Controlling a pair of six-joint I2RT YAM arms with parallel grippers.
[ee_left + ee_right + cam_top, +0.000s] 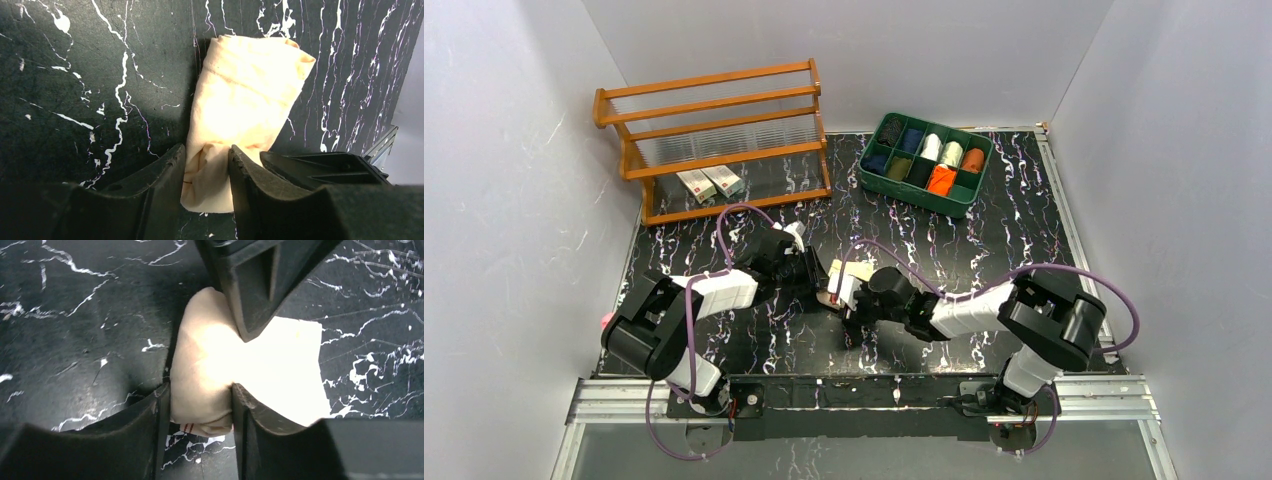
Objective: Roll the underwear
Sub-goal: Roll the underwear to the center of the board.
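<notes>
At mat (984,250) centre, tan underwear (245,100) lies partly rolled. Your left gripper (206,160) clenched on one end, right gripper (200,392) on other. Cloth soft, light, unrolls easily: pinch thick rolled edge, not loose flap.

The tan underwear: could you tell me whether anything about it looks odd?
Nothing looks damaged or spilled. The tan underwear is only partly rolled: left tool and right tool both pinch its bunched part, the rest flat on the table.

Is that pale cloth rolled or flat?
Partly rolled. The beige underwear is bundled where the left end effector and right end effector pinch it; one flat flap shows.
</notes>
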